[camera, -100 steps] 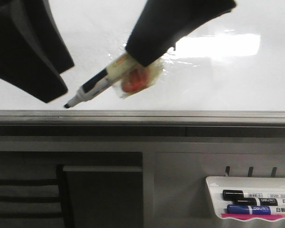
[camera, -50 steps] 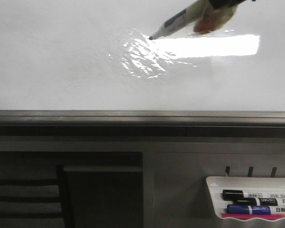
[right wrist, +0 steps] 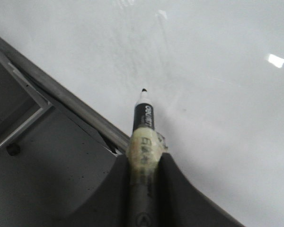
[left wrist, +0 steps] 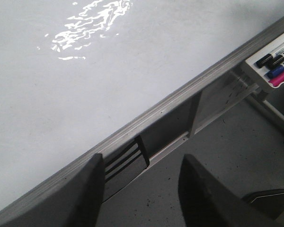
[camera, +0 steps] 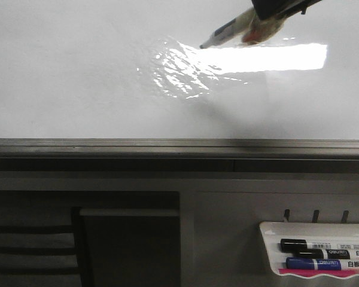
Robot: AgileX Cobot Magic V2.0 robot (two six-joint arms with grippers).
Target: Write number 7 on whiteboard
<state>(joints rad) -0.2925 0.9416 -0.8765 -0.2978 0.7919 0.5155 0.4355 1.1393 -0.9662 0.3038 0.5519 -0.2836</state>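
Whiteboard: largest item; flat, glossy, rigid, with a grey frame along its near edge. Hard and slick, so I judge a tip will skate on it unless I press steadily. Bright glare sits toward the far right part. No stroke shows on it; the number 7 is not yet written.

My right gripper: clenched on a marker, holding it at the taped section of the barrel, cap off, black tip pointing out. In the front view the tip is over the far right part of the board, at the edge of the glare; I cannot tell if it touches. The marker looks light and stiff, and the tape wrap should keep it from slipping. Holding this far back from the tip seems right.

My left gripper: fingers spread, grasping nothing, off the board near its near edge.

Tray: small, white, hung below the board's near right corner. Contents: two black markers, one blue marker, all capped and lying flat, and something pink under them.
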